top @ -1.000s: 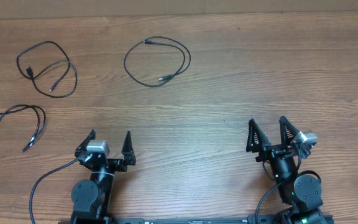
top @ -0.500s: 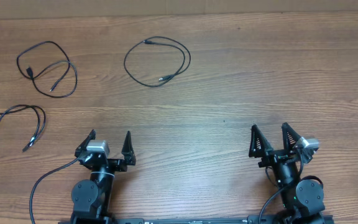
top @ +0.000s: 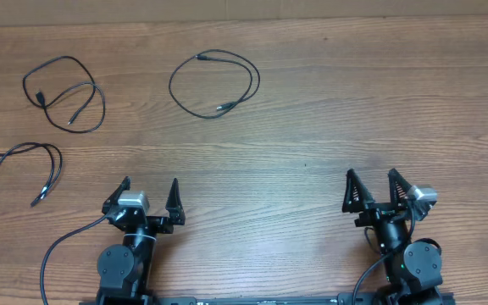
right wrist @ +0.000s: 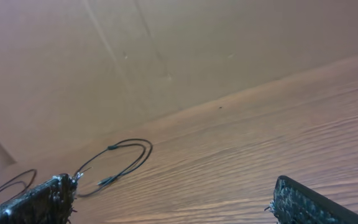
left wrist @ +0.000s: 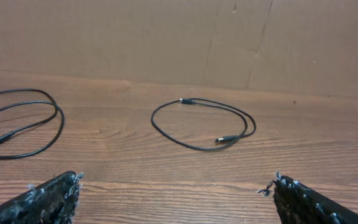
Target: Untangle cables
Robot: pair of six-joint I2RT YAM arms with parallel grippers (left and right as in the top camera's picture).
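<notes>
Three thin black cables lie apart on the wooden table. One loop (top: 214, 82) lies at the back centre; it also shows in the left wrist view (left wrist: 204, 123) and the right wrist view (right wrist: 118, 159). A second looped cable (top: 64, 93) lies at the back left and shows in the left wrist view (left wrist: 23, 124). A third cable (top: 24, 169) lies at the left edge. My left gripper (top: 149, 191) is open and empty at the front left. My right gripper (top: 371, 185) is open and empty at the front right. Both are far from the cables.
A brown cardboard wall (left wrist: 179, 37) stands along the table's far edge. A thicker black arm wire (top: 58, 246) curves beside the left arm's base.
My right gripper has drawn back slightly toward the front and shifted a little right. The left arm and the cables have not moved.
</notes>
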